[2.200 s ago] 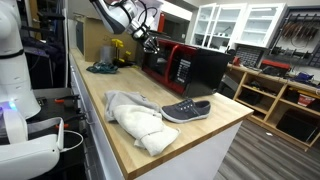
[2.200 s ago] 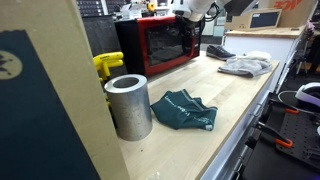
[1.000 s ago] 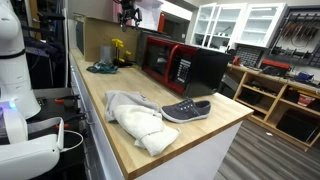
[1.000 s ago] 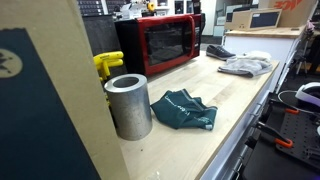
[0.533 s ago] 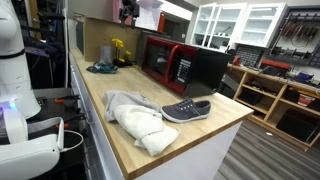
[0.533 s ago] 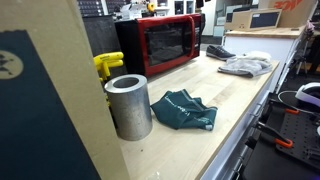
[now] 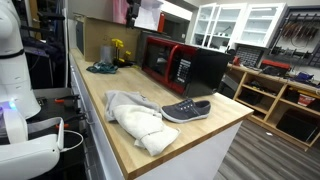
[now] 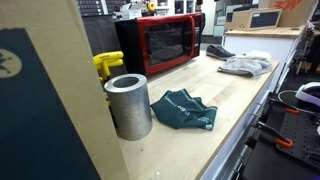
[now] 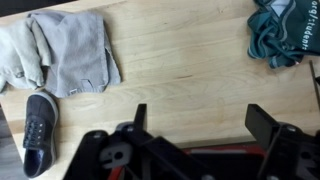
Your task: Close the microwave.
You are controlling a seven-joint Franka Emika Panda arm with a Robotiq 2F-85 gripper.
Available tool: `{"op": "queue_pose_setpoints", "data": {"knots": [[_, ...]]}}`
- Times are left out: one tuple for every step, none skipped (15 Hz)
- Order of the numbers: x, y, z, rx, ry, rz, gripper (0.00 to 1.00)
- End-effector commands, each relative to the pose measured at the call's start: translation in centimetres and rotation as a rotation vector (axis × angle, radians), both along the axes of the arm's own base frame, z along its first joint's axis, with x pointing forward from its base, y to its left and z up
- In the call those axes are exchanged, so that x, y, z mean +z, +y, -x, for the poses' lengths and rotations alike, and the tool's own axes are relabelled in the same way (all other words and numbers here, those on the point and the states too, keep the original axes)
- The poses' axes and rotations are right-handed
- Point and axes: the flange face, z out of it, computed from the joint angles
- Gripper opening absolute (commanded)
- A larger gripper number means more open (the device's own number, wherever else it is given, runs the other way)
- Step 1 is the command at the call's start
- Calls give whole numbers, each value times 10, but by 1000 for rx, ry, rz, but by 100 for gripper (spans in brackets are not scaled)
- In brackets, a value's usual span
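Your fingers [image 9: 262, 120] sit wide and empty low in the wrist view, so drop carelessly and you clip the microwave [image 8: 160, 42], whose door looks shut.

The pale wooden worktop [image 8: 215, 90] carries a red microwave [image 8: 160, 42] at the back, a grey metal cylinder [image 8: 128, 105] just beside a crumpled teal cloth [image 8: 183, 108], and farther along a grey garment [image 7: 135, 118] with a dark shoe [image 7: 186, 110] beside it.
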Motion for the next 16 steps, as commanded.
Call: {"op": "queue_pose_setpoints", "data": {"knots": [[19,-19,5,-134,-59,-51,100],[24,-24,5,-143,-76,-52,100],[29,-29,6,-142,-96,-48,100],[33,-34,7,-126,-114,-44,100],[38,-39,8,-119,-132,-40,100],[42,-44,9,-109,-148,-35,100],[47,-48,11,-98,-162,-35,100],[51,-51,13,-74,-177,-35,100],[53,-54,14,-38,-191,-35,100],[59,-55,16,-2,-206,-34,100],[63,-56,16,50,-223,-30,100],[68,-58,16,94,-236,-27,100],[73,-59,17,134,-246,-22,100],[77,-60,18,182,-256,-17,100],[81,-61,19,222,-261,-15,100],[83,-62,20,253,-258,-14,100]]}}
